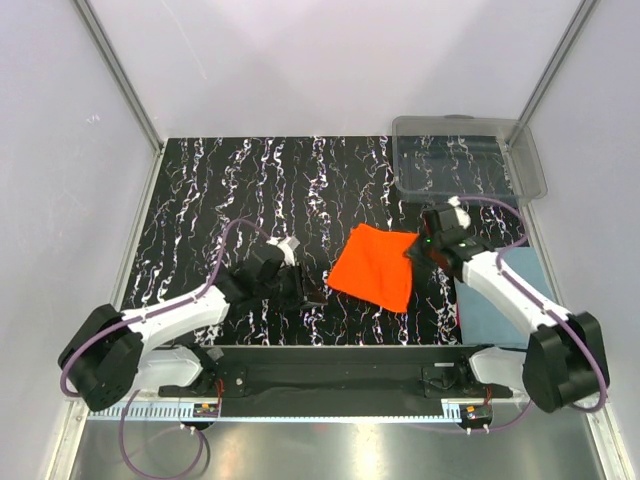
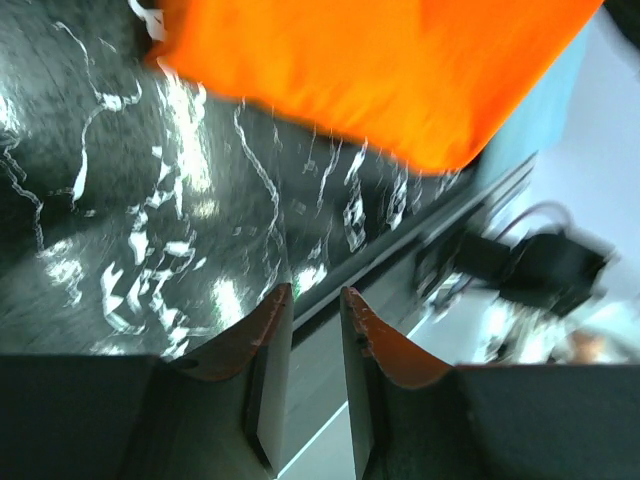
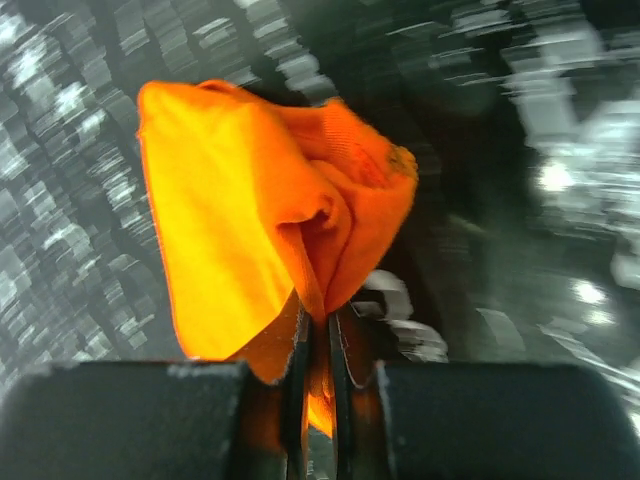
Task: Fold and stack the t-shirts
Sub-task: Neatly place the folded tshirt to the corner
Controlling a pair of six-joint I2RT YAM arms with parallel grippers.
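In the top view we see the orange shirt (image 1: pixel 372 265) held up just right of the middle of the frame over the black marbled table (image 1: pixel 220 190). It is a folded, roughly four-sided shape set askew, with one corner pointing toward the upper right. The right claw (image 1: pixel 415 250) sits at that corner, touching the cloth. In the right wrist view we find this claw (image 3: pixel 318 325) clamped on the orange shirt (image 3: pixel 240 220). The fingers are pressed together at the bottom middle of the frame with a bunched fold of orange pinched between them. The rest of the fold rises crumpled above the tips, against the blurred table.

The left claw (image 1: pixel 308 290) is low over the table, just left of the shirt's lower left edge. From above we cannot tell whether it touches the cloth. In the left wrist view we see this claw (image 2: pixel 315 295) with its jaws a little apart and nothing between them; only table shows through the gap. The orange shirt (image 2: pixel 380 70) fills the top of that frame, clear of the tips.

The blue shirt (image 1: pixel 490 310) lies flat at the lower right of the top view, by the table's right edge, partly under the right arm and apart from the orange one. The clear bin (image 1: pixel 530 165) stands in the upper right, apart from both shirts.
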